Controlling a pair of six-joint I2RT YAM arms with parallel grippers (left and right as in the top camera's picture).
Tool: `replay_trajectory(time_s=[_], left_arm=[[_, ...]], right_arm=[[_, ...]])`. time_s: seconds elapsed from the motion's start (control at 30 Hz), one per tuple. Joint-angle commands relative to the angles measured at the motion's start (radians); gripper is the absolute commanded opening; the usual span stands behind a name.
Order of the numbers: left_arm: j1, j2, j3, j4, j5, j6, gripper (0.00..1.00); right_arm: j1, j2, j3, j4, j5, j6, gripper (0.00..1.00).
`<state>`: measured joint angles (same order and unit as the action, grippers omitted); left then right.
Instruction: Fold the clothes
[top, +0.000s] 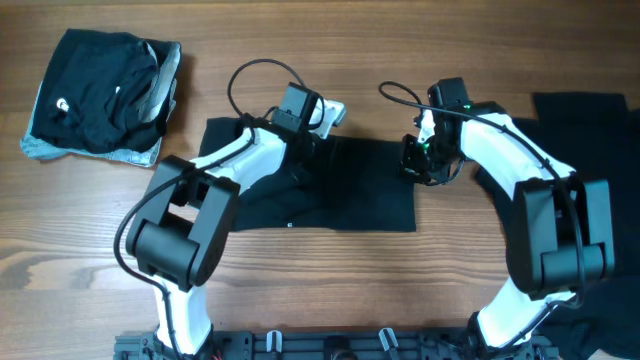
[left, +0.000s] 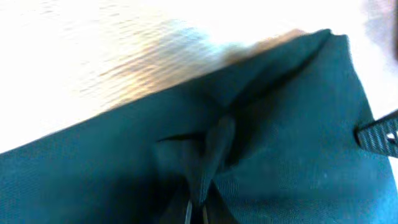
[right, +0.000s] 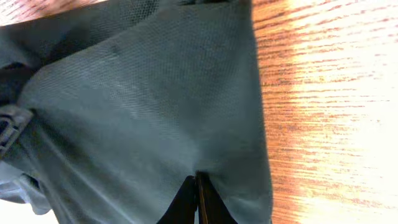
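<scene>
A wooden table (top: 330, 290) carries everything. A black shirt (top: 360, 195) lies spread flat across its middle, nearer the far edge than the near one, with a tiny white mark close to its near hem. A pile (top: 95, 90) of folded black clothes sits in the far left corner, well apart from the shirt, with a grey piece (top: 128, 156) showing along its near and right sides. More black cloth (top: 585, 108) lies at the right edge, partly cut off by the frame. The left arm (top: 235, 165) reaches from the near edge over the shirt's left half, and the right arm (top: 510, 145) bends in from the near right to the shirt's right edge. The left gripper (left: 198, 202) is low on the shirt near its far edge; its fingers are closed together, pinching a small raised ridge of the fabric, with creases running out from it. The right gripper (right: 198, 196) sits at the shirt's right edge, just beside bare wood, its fingers pressed together on the fabric there.
</scene>
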<state>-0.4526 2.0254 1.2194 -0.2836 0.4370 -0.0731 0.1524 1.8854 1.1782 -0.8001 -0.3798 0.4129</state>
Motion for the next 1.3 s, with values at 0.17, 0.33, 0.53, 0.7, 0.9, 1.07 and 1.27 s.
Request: replay_trajectory(time_s=[0.17, 0.33, 0.53, 0.7, 0.9, 1.07, 1.27], left_arm=[[0.07, -0.071, 0.021, -0.002, -0.045, -0.047, 0.51], [0.138, -0.191, 0.022, -0.138, -0.062, -0.036, 0.58], [0.394, -0.348, 0.021, -0.433, -0.117, -0.048, 0.68], [0.595, -0.286, -0.044, -0.492, -0.032, -0.042, 0.82], [0.646, -0.141, -0.09, -0.472, 0.019, 0.09, 0.92], [0.631, -0.054, -0.09, -0.389, 0.045, 0.184, 0.93], [0.543, -0.038, -0.09, -0.457, 0.124, 0.367, 0.84]], right_arm=[[0.005, 0.05, -0.009, 0.003, 0.028, -0.021, 0.19], [0.005, 0.0, -0.005, -0.001, -0.011, -0.092, 0.28], [0.005, -0.248, 0.008, 0.006, -0.076, -0.124, 0.34], [0.013, -0.246, 0.005, -0.023, -0.09, -0.131, 0.37], [0.086, -0.163, 0.004, -0.027, -0.063, -0.174, 0.42], [0.092, -0.013, 0.004, -0.023, -0.024, -0.149, 0.42], [0.092, 0.058, 0.004, -0.011, -0.031, -0.149, 0.41]])
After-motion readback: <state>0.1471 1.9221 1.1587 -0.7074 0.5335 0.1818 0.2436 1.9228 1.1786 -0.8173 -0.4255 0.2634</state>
